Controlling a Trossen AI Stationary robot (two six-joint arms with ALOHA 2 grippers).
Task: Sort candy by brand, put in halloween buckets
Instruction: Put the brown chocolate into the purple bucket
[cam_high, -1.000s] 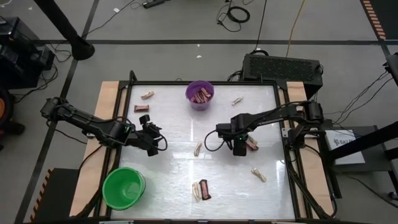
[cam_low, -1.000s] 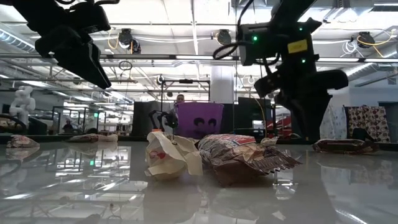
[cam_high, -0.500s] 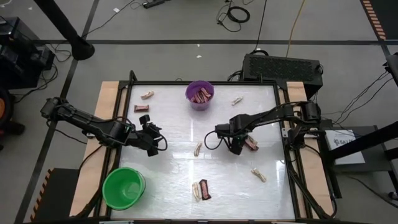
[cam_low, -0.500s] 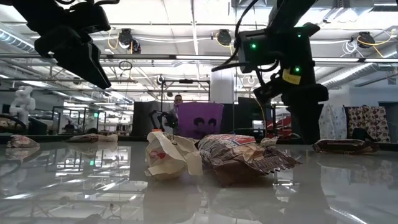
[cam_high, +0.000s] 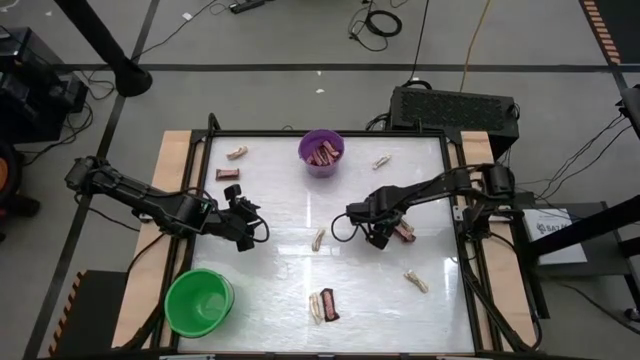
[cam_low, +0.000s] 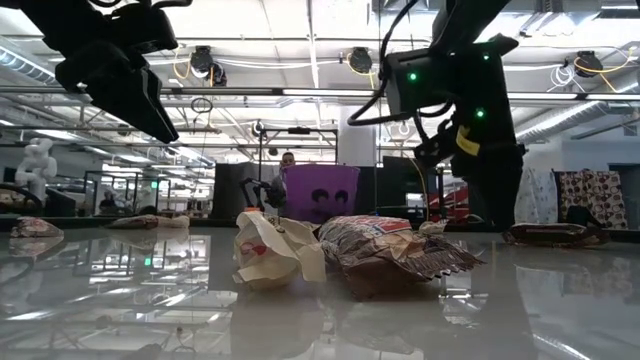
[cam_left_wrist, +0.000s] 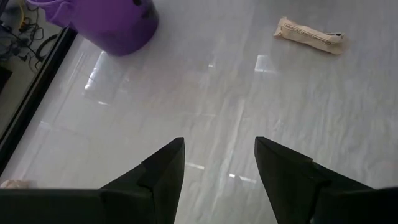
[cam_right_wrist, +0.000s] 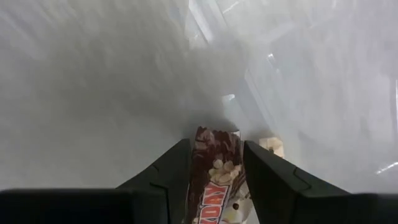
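Near the surface's left edge, beside the green bucket (cam_high: 199, 301), the left gripper (cam_high: 250, 222) hangs with fingers apart and empty. Toward the right edge, the right gripper (cam_right_wrist: 214, 163) is part open over a dark candy bar (cam_right_wrist: 214, 177), well apart from the purple bucket (cam_high: 321, 153) at the far edge. Only the bar's end is between the fingers, so it may slip out and fall short.

Brown bar (cam_right_wrist: 214, 180) partly hidden between jaws

Purple bucket (cam_high: 321, 153), maroon bars inside. Green bucket (cam_high: 199, 301), bright. Table (cam_high: 280, 260) glossy white, tan wood side strips. Loose candy: cream-tan twists (cam_high: 415, 281), dark brown-maroon bar (cam_high: 228, 174). Bar (cam_right_wrist: 214, 180) in right wrist view: brown wrapper, pale print. Arms black.
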